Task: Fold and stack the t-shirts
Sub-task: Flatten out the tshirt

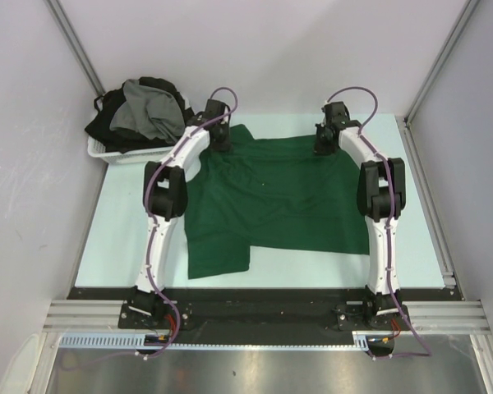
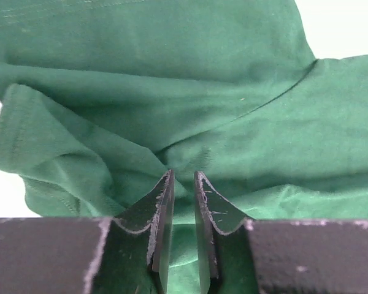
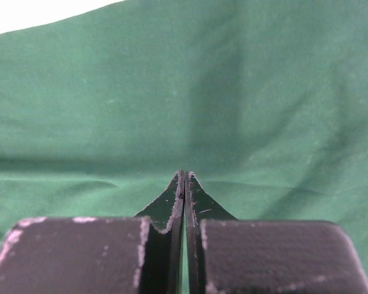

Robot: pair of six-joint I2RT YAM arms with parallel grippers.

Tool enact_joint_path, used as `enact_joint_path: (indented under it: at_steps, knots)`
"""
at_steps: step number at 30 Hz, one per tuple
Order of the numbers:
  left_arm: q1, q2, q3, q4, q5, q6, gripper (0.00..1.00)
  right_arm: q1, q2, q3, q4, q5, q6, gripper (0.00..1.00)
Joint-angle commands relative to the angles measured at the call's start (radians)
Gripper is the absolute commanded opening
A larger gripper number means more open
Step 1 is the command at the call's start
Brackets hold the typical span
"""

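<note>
A dark green t-shirt (image 1: pixel 271 197) lies spread on the pale table, partly folded, with one flap reaching toward the near edge at the left. My left gripper (image 1: pixel 223 140) is at the shirt's far left corner. In the left wrist view it (image 2: pixel 183 174) is nearly shut, and creases of bunched green cloth (image 2: pixel 110 159) run into its tips. My right gripper (image 1: pixel 322 146) is at the shirt's far right edge. In the right wrist view it (image 3: pixel 184 173) is shut over smooth green cloth (image 3: pixel 190 92), with green showing in the slit between the jaws.
A white plastic basket (image 1: pixel 99 150) stands at the far left corner. It holds a grey shirt (image 1: pixel 148 111) on top of black shirts (image 1: pixel 107 123). Pale walls with metal rails enclose the table on both sides. Bare table (image 1: pixel 411 213) runs to the right of the shirt.
</note>
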Motion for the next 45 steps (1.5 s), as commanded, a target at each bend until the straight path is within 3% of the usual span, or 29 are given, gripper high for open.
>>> enact_joint_path:
  at_steps: [1, 14, 21, 32, 45]
  knots:
    - [-0.009, 0.03, 0.068, -0.027, 0.036, -0.006, 0.23, -0.013, 0.027, 0.066, -0.037, -0.024, 0.025, 0.0]
    - [-0.004, 0.114, 0.118, -0.116, 0.062, -0.049, 0.17, -0.022, 0.096, 0.155, -0.092, -0.048, 0.039, 0.0]
    - [0.038, 0.166, 0.19, -0.088, 0.062, -0.104, 0.0, -0.033, 0.184, 0.258, -0.115, -0.031, 0.016, 0.0]
    - [0.089, 0.168, 0.198, 0.018, 0.01, -0.116, 0.03, -0.083, 0.325, 0.449, -0.138, 0.001, 0.05, 0.0]
    - [0.155, 0.171, 0.224, 0.097, -0.021, -0.122, 0.05, -0.137, 0.331, 0.48, -0.109, 0.0, 0.08, 0.0]
